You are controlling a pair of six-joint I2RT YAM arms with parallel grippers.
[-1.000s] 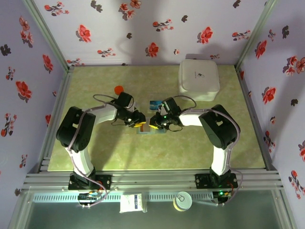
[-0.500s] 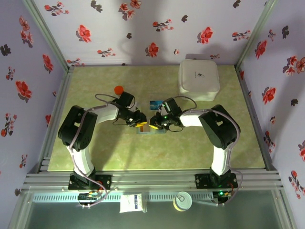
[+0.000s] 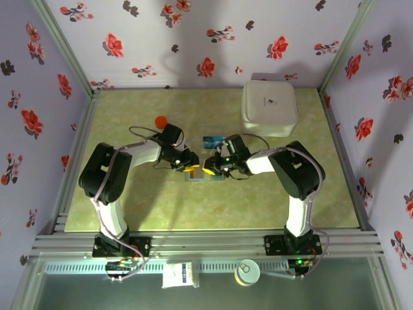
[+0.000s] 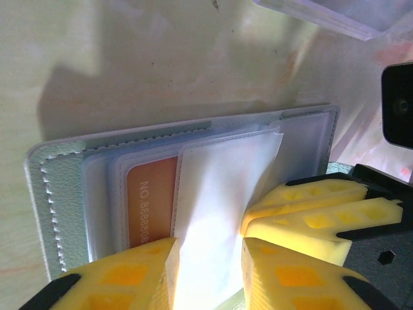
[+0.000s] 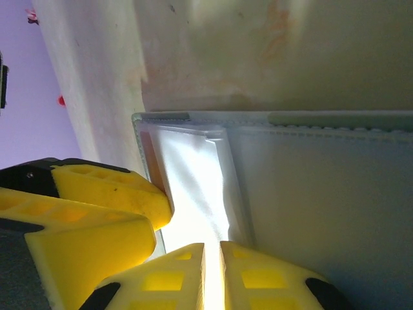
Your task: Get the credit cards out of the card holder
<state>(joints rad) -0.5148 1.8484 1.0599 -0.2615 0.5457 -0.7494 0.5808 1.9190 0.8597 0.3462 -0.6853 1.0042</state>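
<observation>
- Blue card (image 3: pixel 213 140) is lying out on the table (image 3: pixel 129 206), just beyond the open holder (image 4: pixel 61 194).
- Red card (image 4: pixel 151 200) is sitting in the holder, not yet pulled out.
- Right gripper (image 5: pixel 213 261) is pinching a clear sleeve (image 5: pixel 193 174); left gripper (image 4: pixel 208 271) is straddling it, grip unclear.

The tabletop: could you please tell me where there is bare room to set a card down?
Free: the strip between the card holder and the near table edge; the far-left area behind the red round object. Crowded: mid-table, where the left end effector and right end effector meet, blue card beyond.
</observation>
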